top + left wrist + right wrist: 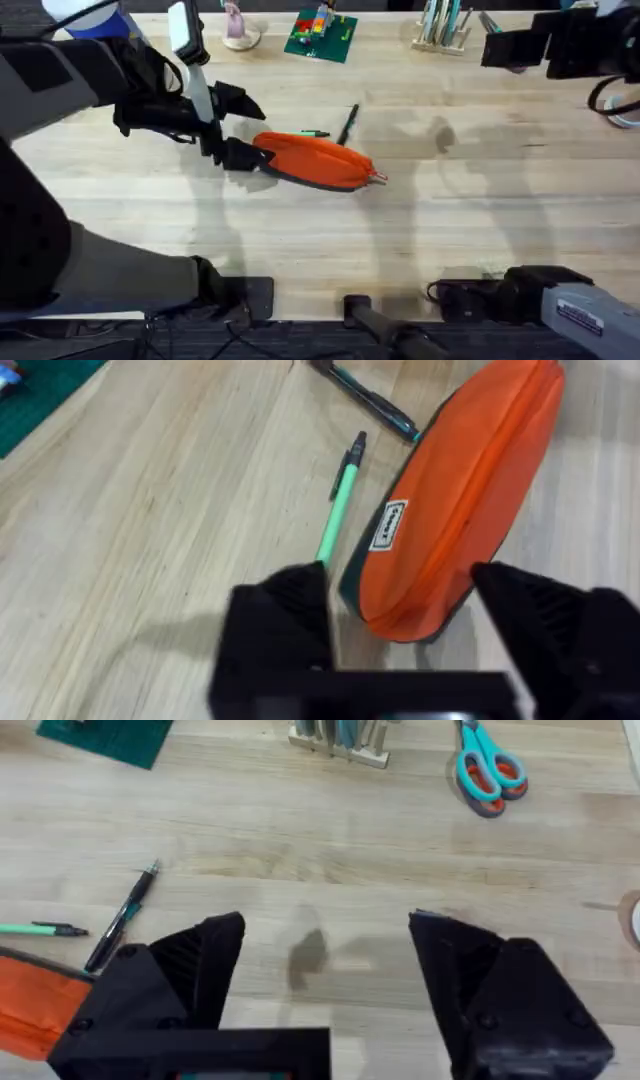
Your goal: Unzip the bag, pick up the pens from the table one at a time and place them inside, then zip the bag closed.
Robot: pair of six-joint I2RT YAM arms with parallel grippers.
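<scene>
Spanning the whole scene: large light wooden butcher-block table (480, 220), plank seams visible. Near centre, flat on it: elongated orange fabric pouch w/ dark grey base (318, 160), zipper shut along its length, small red pull (379, 177) at right end. Left gripper (240, 125), black fingers spread apart, straddling pouch's left end, nothing clamped. Right gripper (325, 965) fingers also apart, above bare wood, well apart from pouch. Just behind pouch: thin black pen (347, 124), then thin green-barrelled pen (313, 133), both on table.
</scene>
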